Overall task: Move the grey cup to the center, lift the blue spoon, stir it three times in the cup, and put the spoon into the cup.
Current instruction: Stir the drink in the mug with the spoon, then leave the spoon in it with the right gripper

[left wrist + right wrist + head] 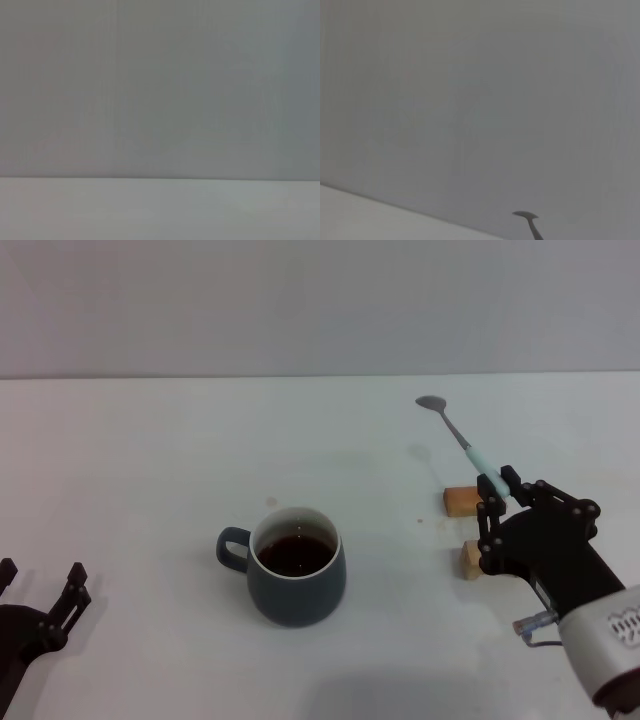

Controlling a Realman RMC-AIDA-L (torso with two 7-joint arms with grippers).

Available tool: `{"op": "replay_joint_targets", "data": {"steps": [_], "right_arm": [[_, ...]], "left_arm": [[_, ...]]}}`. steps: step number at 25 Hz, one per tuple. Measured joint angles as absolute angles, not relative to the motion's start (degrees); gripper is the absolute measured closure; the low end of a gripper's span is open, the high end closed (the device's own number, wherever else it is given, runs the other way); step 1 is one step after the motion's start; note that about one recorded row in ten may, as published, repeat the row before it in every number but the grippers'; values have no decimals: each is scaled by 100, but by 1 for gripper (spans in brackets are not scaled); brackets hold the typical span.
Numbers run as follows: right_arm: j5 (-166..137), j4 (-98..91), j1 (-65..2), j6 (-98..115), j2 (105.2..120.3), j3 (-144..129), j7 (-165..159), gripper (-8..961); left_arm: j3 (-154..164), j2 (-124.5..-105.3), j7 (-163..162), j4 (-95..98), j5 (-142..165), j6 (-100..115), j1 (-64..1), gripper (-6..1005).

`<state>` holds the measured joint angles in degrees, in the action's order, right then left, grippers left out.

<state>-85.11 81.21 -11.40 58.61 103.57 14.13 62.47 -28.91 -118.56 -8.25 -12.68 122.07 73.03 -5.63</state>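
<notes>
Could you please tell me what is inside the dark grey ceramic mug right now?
The rounded dark grey ceramic mug holds dark liquid below its white rim. No spoon is in it. The liquid hides the mug's bottom.

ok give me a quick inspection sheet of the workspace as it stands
surface: white table, a few faint specks near the blocks
job's things: cup near centre, dark liquid inside, handle toward the robot's left; spoon lifted, bowl pointing away from the robot
clutter: two wooden blocks on the right
grippers: right gripper shut on the spoon handle; left gripper open, low at the left edge
cables: short wire on right wrist
surroundings: plain grey wall
</notes>
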Motion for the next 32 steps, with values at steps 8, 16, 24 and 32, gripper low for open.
{"op": "replay_joint_targets", "data": {"steps": [8,16,24,32], "right_arm": [[-9873,7131,-819,6018,11094,1790,6176,788],[-11283,5487,-924,6940,11804,1954,4929,788],[-12403,4543,-1050,7813,11801,1914,2837,787],[-12627,4974,-912,7320,11611,2107,1909,788]], "left_arm": [[-2891,-11856,-826,-1265,12208,7303,-583,136],[-2891,-11856,-825,-1265,12208,7226,-588,136],[-2891,-11856,-824,-1266,12207,7154,-599,136],[-2882,-11864,-821,-1275,12208,7074,-614,135]]}}
